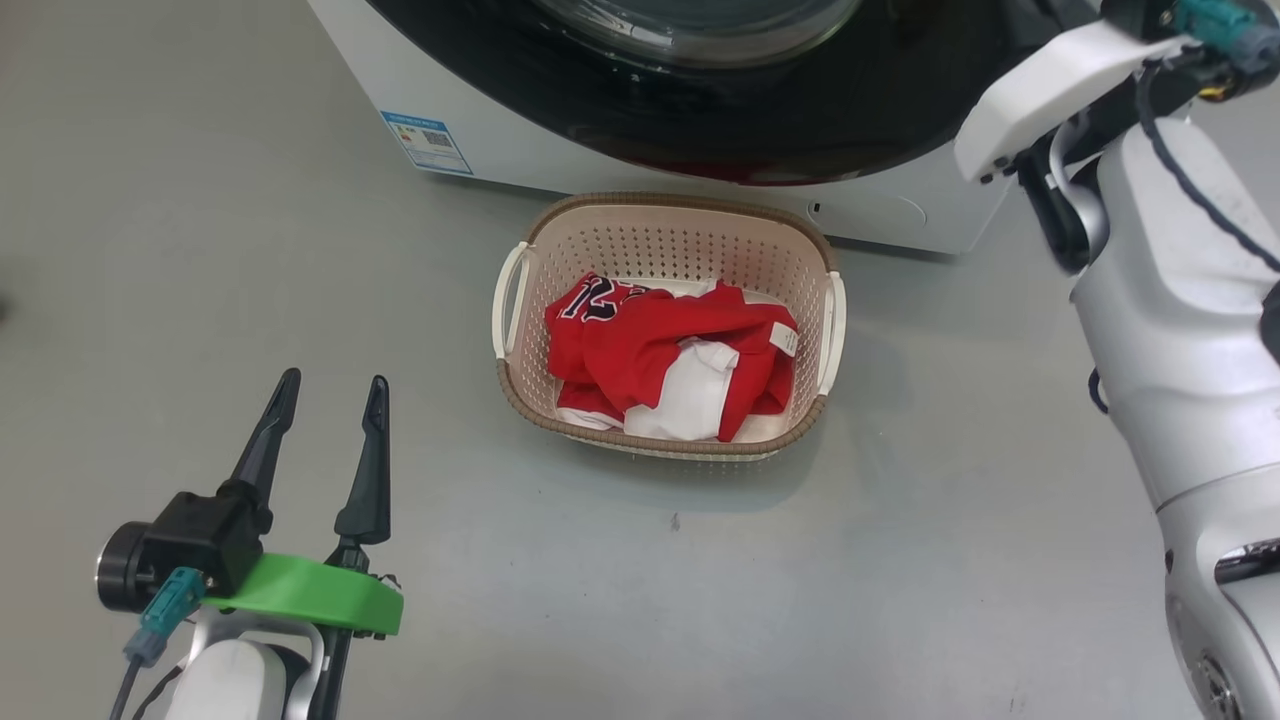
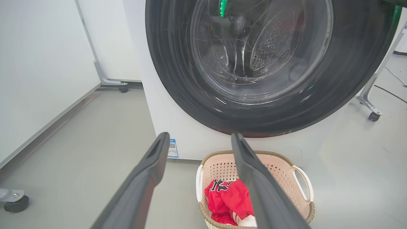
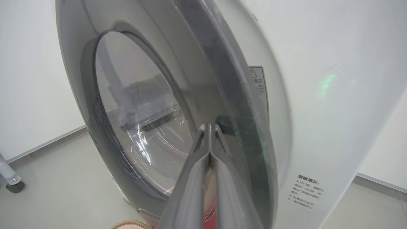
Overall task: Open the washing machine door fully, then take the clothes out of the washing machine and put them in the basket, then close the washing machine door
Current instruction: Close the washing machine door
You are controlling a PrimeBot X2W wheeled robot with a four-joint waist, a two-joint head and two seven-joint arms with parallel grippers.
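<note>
Door: the washing machine door [image 2: 165, 63] lies close against the front of the washing machine [image 1: 520, 160] and covers the opening. I cannot tell if it is latched.
Door glass: the steel drum [image 2: 270, 54] shows through the clear centre.
Clothes: the red and white clothes [image 1: 660, 350] lie bunched in the basket [image 1: 680, 245], below its rim. The dark numerals face up at the end nearest the machine, and a small white tag [image 1: 783, 338] sits on the right side of the pile.
Basket: it stands upright on the floor [image 1: 200, 250], just in front of the machine and under the lower edge of the door. One white handle [image 1: 508, 300] is on each side.
Left gripper: the left gripper [image 1: 334, 380] hangs over bare floor, well apart from the basket and to its left. Its fingers point toward the machine.
Left jaws: spread wide, nothing between them.
Right gripper: the right gripper [image 3: 210, 127] is up by the door, with its tips at the dark rim near the edge. Whether they touch it I cannot tell.
Right jaws: pressed together, holding nothing.
Right arm: the pale forearm [image 1: 1170, 330] rises along the right side of the head view.
Machine front: a blue sticker [image 1: 427, 140] sits low on the left, and a small printed label [image 3: 305, 190] is on the white panel beside the door.
</note>
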